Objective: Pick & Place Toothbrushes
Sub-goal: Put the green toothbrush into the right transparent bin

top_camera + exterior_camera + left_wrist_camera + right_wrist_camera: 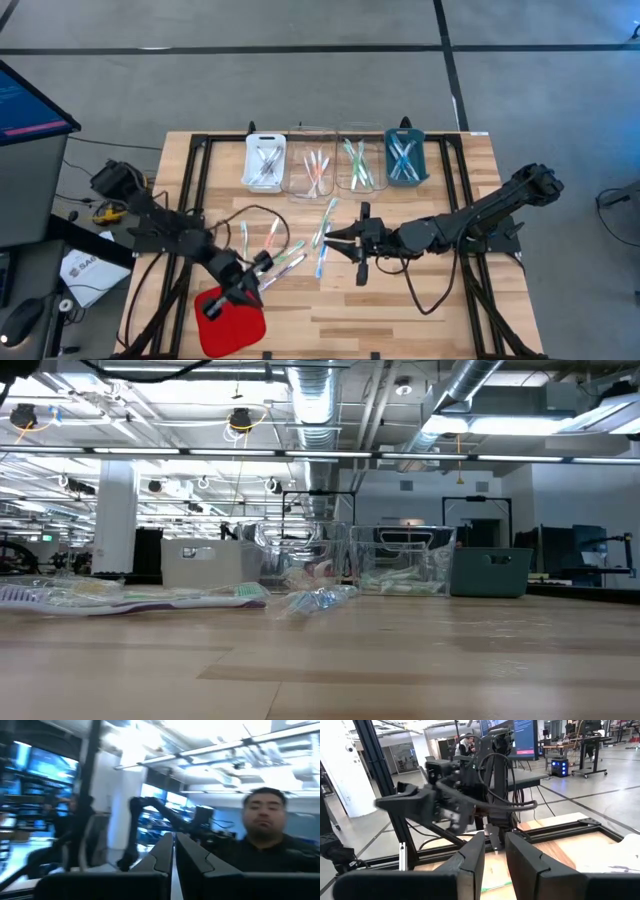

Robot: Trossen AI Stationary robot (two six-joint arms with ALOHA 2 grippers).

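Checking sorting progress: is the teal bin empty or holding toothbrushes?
Holding some: the high view shows pale toothbrushes crossed inside the teal bin.

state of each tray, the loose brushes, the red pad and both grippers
white tray: holds brushes
two clear trays: hold brushes
teal tray: holds brushes
loose toothbrushes: lying flat on table
red pad: flat, at table edge
left gripper: shut, empty
right gripper: slightly apart, empty

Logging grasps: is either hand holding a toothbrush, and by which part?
Left hand is shut on nothing. The right hand holds nothing.
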